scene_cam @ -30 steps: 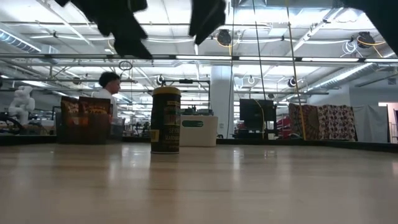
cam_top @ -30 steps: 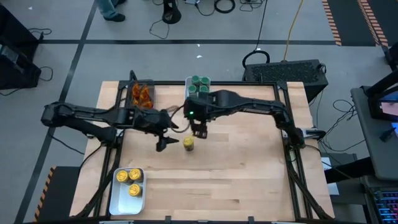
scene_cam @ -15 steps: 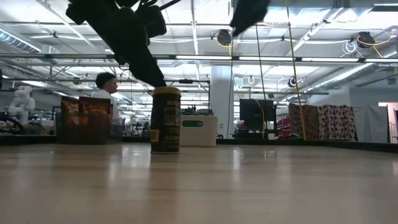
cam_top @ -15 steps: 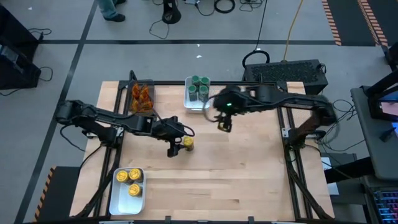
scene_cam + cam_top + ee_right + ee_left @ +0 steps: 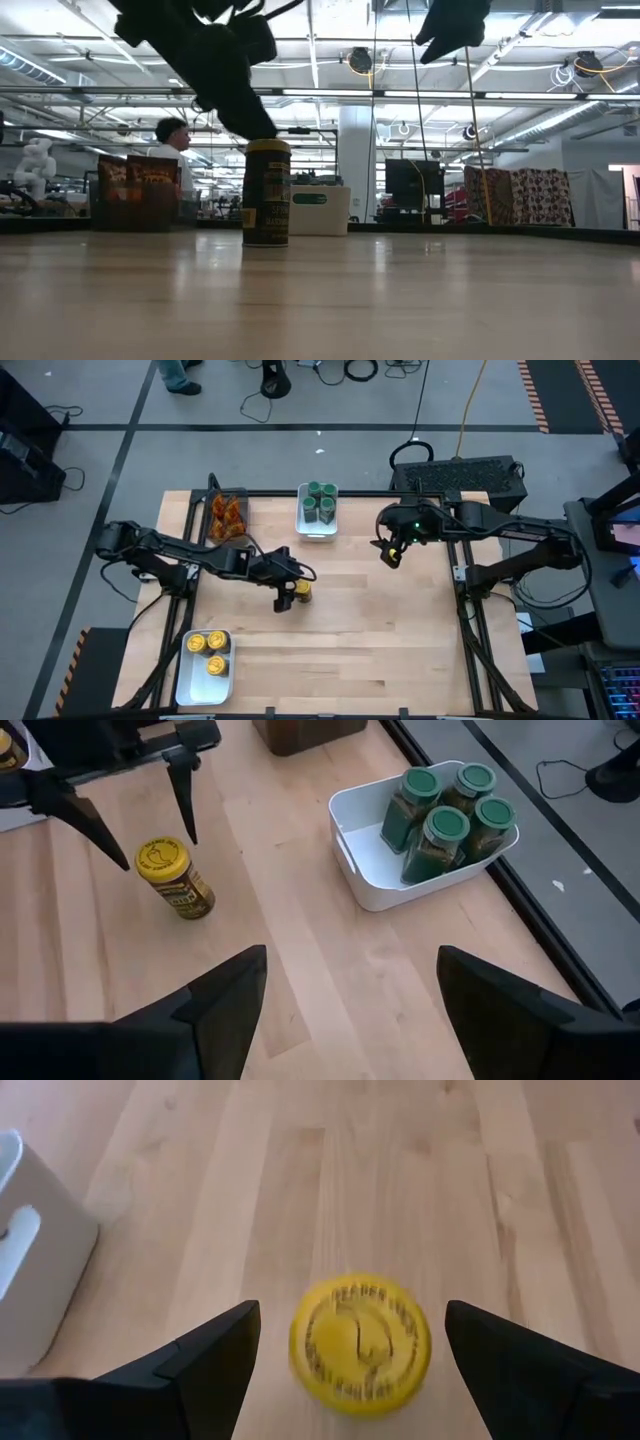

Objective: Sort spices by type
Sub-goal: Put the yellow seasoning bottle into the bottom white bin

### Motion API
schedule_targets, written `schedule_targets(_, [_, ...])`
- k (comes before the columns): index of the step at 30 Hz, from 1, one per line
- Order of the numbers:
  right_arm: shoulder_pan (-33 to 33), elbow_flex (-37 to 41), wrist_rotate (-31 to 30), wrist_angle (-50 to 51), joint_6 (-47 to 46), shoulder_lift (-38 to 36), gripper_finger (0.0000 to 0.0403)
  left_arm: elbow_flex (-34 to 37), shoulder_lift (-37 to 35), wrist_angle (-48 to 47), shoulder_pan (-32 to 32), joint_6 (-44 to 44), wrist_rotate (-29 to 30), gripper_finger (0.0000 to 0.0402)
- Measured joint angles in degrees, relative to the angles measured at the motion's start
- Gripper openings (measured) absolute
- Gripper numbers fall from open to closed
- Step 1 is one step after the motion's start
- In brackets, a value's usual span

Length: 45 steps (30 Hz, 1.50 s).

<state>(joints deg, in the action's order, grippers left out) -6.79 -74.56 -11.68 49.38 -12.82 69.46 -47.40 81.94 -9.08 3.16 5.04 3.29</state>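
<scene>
A yellow-lidded spice jar (image 5: 302, 591) (image 5: 267, 193) stands upright on its base on the wooden table, left of centre. My left gripper (image 5: 350, 1308) (image 5: 287, 598) is open. Its two fingers stand on either side of the jar's yellow lid (image 5: 360, 1342) with a gap on each side. My right gripper (image 5: 352, 952) (image 5: 390, 552) is open and empty. It hangs above the table's right half, to the right of the white tray of green-lidded jars (image 5: 440, 820) (image 5: 318, 508).
A white tray (image 5: 190, 678) with three yellow-lidded jars sits at the near left corner. A dark clear-sided bin (image 5: 228, 512) of orange-brown pieces stands at the far left. Bare wood stretches across the centre and the right. A person (image 5: 172, 140) is in the room beyond.
My right gripper has moved from beside the yellow-lidded jar toward the table's right edge and risen. My left gripper has moved right and come down over the jar, so its open fingers now stand around the lid. The jar has stayed upright in place.
</scene>
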Motion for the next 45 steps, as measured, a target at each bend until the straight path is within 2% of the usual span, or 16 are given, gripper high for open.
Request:
schedule_targets(10, [-0.2,0.0,0.0,-0.2,2.8,-0.4,0.0277,0.0,4.8,3.2,0.0,0.5,0.0,0.0322])
schedule_targets(30, [-1.9,0.0,0.0,0.2,4.1,-0.4,0.0277,0.0,5.1,3.6,0.0,0.5,0.3,0.0319])
schedule_targets(41, [-1.9,0.0,0.0,0.4,4.1,-0.4,0.0277,0.0,5.1,3.4,0.0,0.5,0.3,0.0244])
schedule_targets(45, [-1.9,0.0,0.0,0.9,4.1,-0.3,0.0277,0.0,4.4,3.4,0.0,0.6,0.2,0.0239])
